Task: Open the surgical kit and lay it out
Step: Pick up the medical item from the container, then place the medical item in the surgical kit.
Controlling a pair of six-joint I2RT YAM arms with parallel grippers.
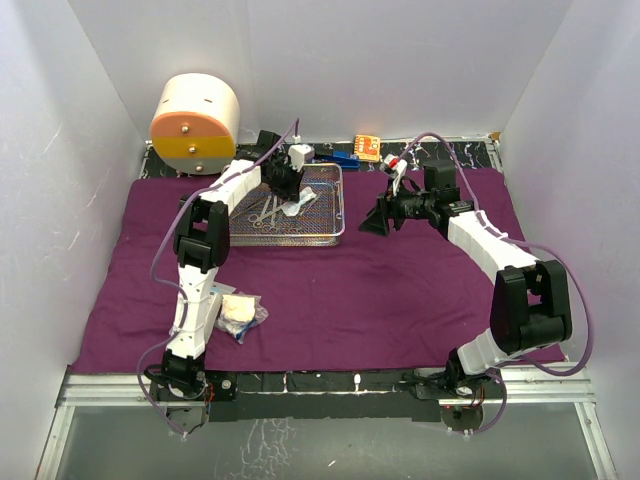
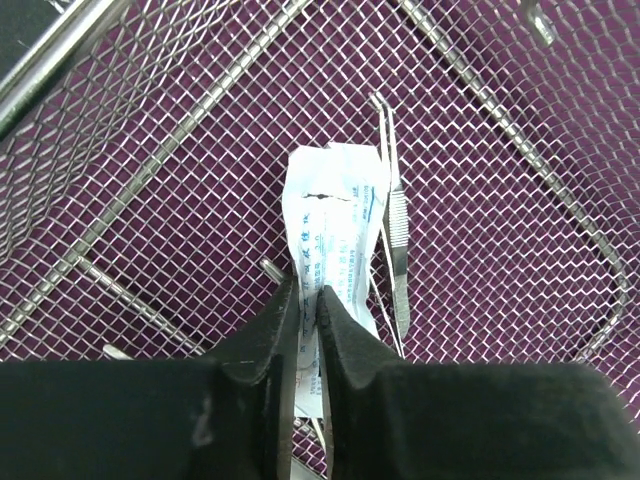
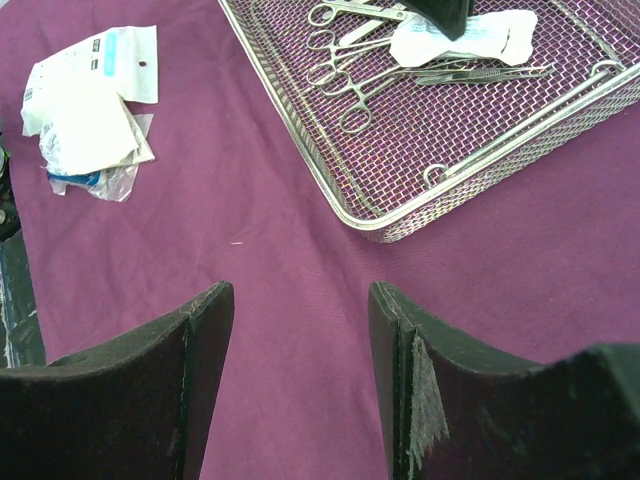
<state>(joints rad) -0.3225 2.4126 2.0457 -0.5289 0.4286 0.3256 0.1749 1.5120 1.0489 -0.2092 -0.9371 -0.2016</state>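
Note:
The wire-mesh tray [image 1: 300, 242] rests on the purple cloth [image 1: 380, 290] at the back middle. My left gripper [image 1: 283, 190] reaches down into it and is shut on a white printed packet [image 2: 335, 220], pinching its near end between the jaws [image 2: 308, 300]. Steel tweezers [image 2: 398, 230] lie just right of the packet. Forceps [image 3: 345, 75] lie in the tray beside the packet [image 3: 470, 35]. My right gripper [image 1: 375, 218] hovers right of the tray, open [image 3: 300, 300] over bare cloth, holding nothing. White gauze and packets [image 1: 240, 315] lie on the cloth near the left arm.
A cream-and-orange drum [image 1: 195, 125] stands at the back left. Small orange [image 1: 367, 147] and blue [image 1: 345, 157] items sit behind the tray. White walls close in the left, back and right sides. The gauze pile [image 3: 90, 110] shows at the right wrist view's upper left.

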